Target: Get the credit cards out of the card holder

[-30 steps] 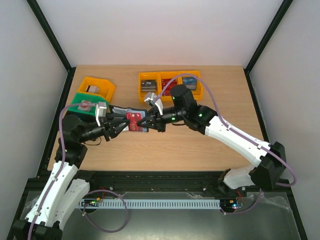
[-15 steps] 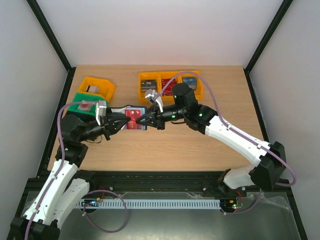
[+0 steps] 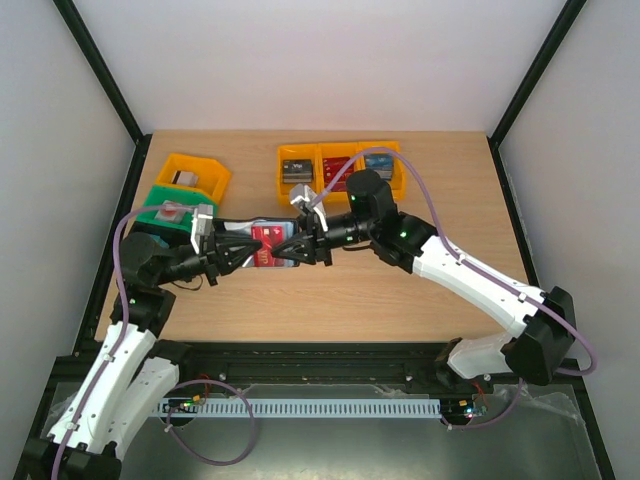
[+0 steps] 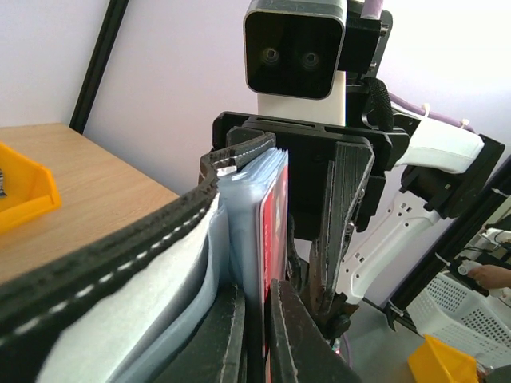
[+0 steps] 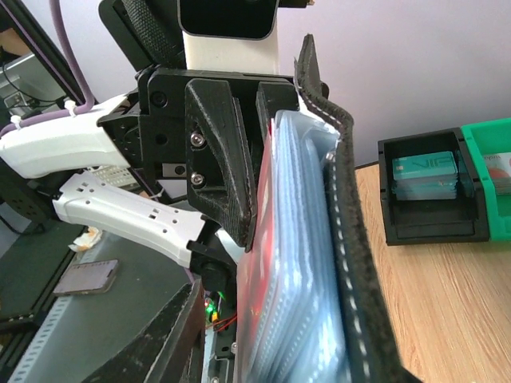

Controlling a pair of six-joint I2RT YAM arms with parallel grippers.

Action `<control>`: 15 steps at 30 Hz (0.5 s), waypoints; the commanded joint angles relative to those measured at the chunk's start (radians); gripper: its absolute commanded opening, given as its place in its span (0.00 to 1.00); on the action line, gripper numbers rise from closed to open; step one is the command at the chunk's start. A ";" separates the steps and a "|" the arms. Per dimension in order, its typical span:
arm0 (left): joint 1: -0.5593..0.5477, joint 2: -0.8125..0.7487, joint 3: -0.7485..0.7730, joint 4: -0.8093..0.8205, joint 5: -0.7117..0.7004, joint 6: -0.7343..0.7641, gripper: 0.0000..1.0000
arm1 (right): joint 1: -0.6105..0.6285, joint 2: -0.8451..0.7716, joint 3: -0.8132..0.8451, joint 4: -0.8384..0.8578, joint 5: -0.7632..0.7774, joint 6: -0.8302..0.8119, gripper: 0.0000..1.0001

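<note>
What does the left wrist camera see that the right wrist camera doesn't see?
Only the left wrist camera sees a corner of an orange bin. Only the right wrist camera sees a black bin holding a teal card, plus a green bin. Both see the black wallet and its red card.

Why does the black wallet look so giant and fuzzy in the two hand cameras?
Left wrist view: the black stitched leather-like card holder sits right by the lens, so its near edge looms and blurs. Right wrist view: same closeness; the far wooden table is sharper. Top external view: it looks small and crisp, evenly lit.
</note>
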 commanded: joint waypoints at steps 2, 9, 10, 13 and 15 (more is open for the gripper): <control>0.008 -0.010 -0.018 0.018 0.021 -0.016 0.02 | 0.008 -0.044 -0.007 0.052 -0.028 -0.016 0.26; 0.010 -0.020 -0.028 -0.002 0.026 0.006 0.02 | 0.003 -0.010 0.029 -0.010 -0.042 -0.029 0.02; 0.011 -0.021 -0.024 -0.028 0.018 0.018 0.06 | 0.002 -0.010 0.033 -0.019 -0.041 -0.038 0.02; 0.020 -0.029 -0.013 -0.084 0.005 0.048 0.12 | 0.000 -0.016 0.042 -0.044 -0.042 -0.064 0.02; 0.022 -0.033 -0.013 -0.094 0.008 0.059 0.15 | 0.000 -0.021 0.047 -0.050 -0.045 -0.071 0.02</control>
